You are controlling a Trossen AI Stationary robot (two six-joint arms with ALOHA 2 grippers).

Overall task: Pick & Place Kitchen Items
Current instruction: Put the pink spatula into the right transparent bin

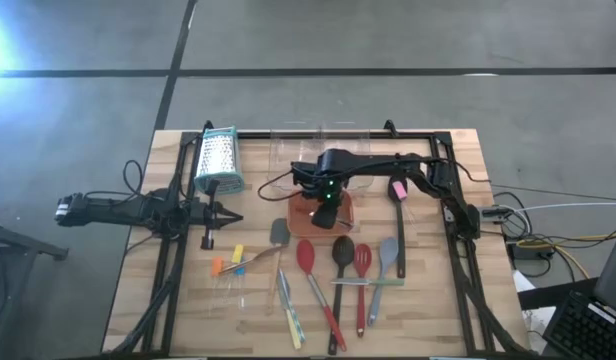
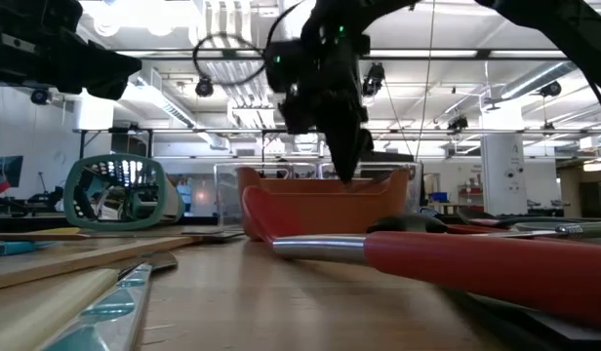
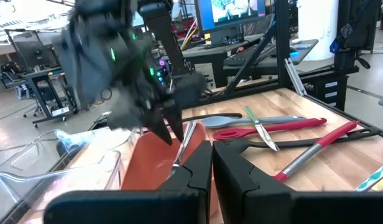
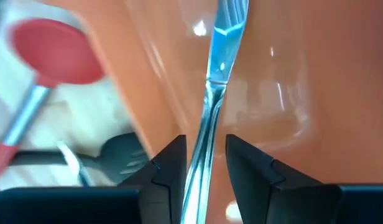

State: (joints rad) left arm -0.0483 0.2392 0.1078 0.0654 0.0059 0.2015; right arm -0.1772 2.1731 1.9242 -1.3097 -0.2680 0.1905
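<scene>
An orange tray (image 1: 340,214) stands mid-table. A shiny metal fork (image 4: 216,74) lies in it, tines on the tray floor and handle rising over the rim (image 3: 184,146). My right gripper (image 1: 323,205) points down into the tray. Its fingers (image 4: 206,155) are a little open and stand on either side of the fork's handle, with a gap showing on each side. My left gripper (image 1: 231,216) is shut and empty, to the tray's left. Red, black and grey spoons and spatulas (image 1: 342,262) lie near the front edge.
A metal grater with teal trim (image 1: 217,160) lies at the far left, and clear tubs (image 1: 323,150) stand behind the tray. A pink-headed tool (image 1: 399,192) lies to the tray's right. A grey spatula (image 1: 279,232) and small coloured pieces (image 1: 228,265) lie at the front left.
</scene>
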